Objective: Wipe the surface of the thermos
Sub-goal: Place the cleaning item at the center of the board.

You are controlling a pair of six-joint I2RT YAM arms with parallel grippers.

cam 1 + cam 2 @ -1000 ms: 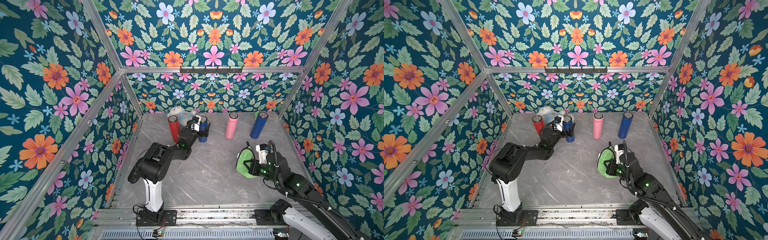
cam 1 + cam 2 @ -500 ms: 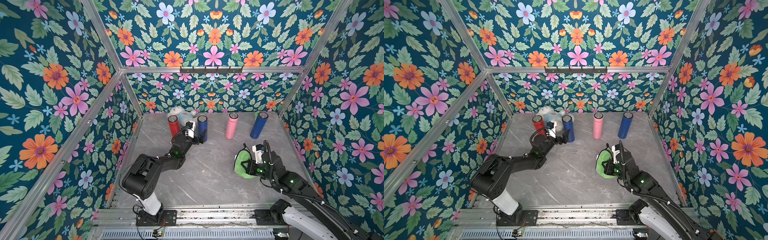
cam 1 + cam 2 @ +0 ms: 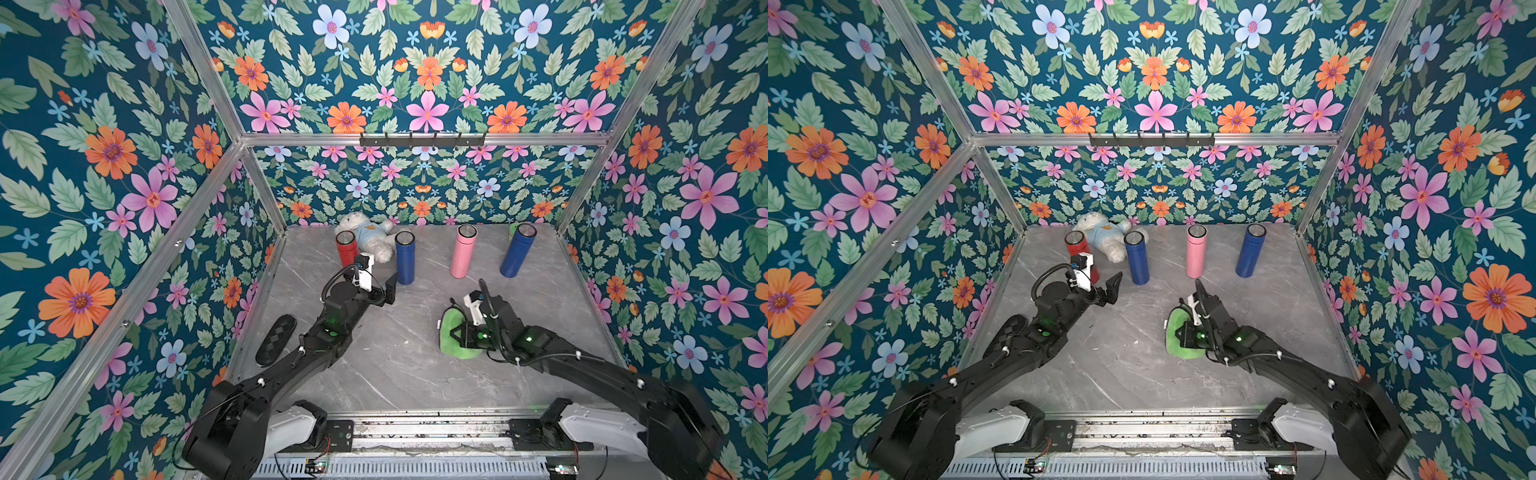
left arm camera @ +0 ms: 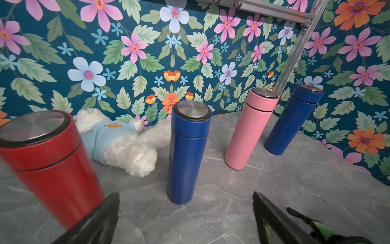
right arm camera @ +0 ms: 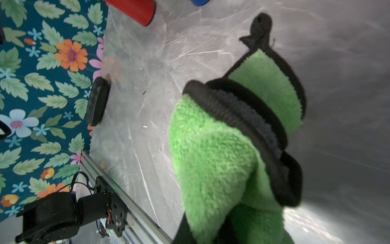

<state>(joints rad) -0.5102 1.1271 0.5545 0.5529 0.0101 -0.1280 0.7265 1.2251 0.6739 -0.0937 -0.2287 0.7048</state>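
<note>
Four thermoses are stood upright in a row along the back of the grey marbled worktop (image 3: 395, 365). From the left wall they are a red thermos (image 3: 347, 249), a blue thermos (image 3: 405, 259), a pink thermos (image 3: 462, 251) and a second blue thermos (image 3: 515, 251). A white plush bear (image 3: 370, 237) in a pale blue shirt is laid down behind and between the red thermos and the blue thermos. The left gripper (image 3: 376, 291) is held close in front of these two, its jaws released and spread wide, with nothing between them. The right gripper (image 3: 459, 334) is seen on the right half of the worktop, well apart from the row. Its jaws are clenched on a green cloth (image 3: 446, 324) with black trim, which is bunched beneath them. Whether the cloth touches the worktop cannot be told. A black oval case (image 3: 275, 340) with a diamond pattern is laid against the left wall.
</note>
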